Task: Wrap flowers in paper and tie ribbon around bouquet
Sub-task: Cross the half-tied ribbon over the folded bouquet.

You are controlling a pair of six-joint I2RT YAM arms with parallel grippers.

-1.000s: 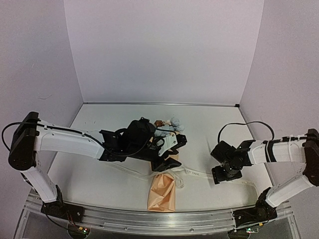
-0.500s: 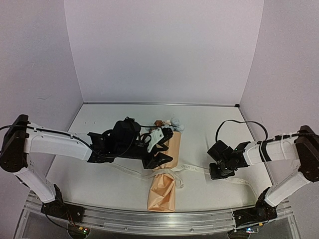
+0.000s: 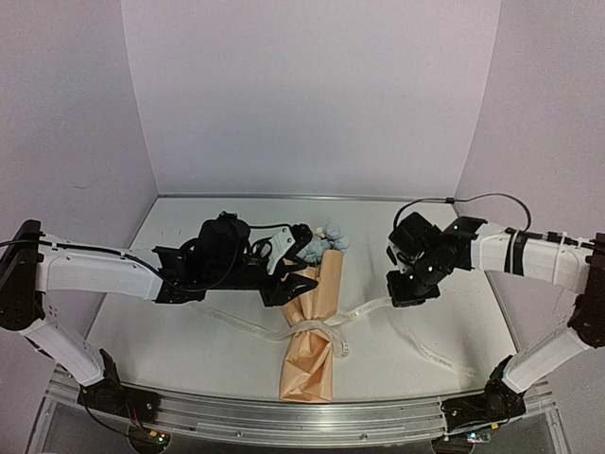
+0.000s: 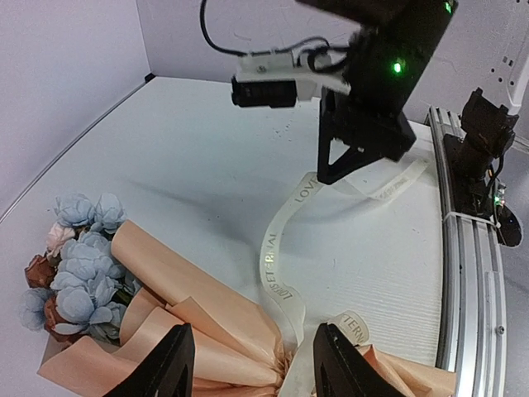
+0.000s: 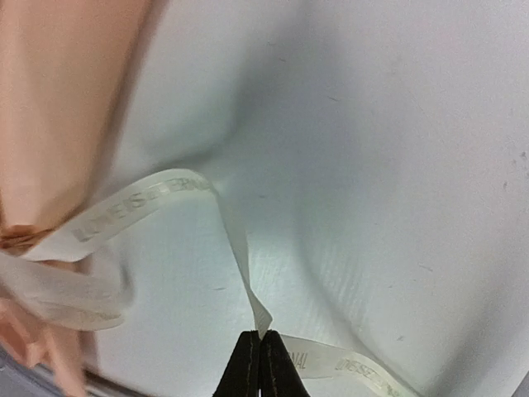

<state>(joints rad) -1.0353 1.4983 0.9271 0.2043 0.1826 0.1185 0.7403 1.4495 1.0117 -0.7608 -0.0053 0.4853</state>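
Right arm (image 3: 510, 253) reaches inward, right tool (image 3: 405, 291) pinching the ribbon (image 3: 364, 311).

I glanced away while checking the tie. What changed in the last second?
The right gripper shut its jaws on the ribbon and lifted that end off the table, toward the far side. The left gripper drew back leftward, jaws open as before. The bouquet stayed put.
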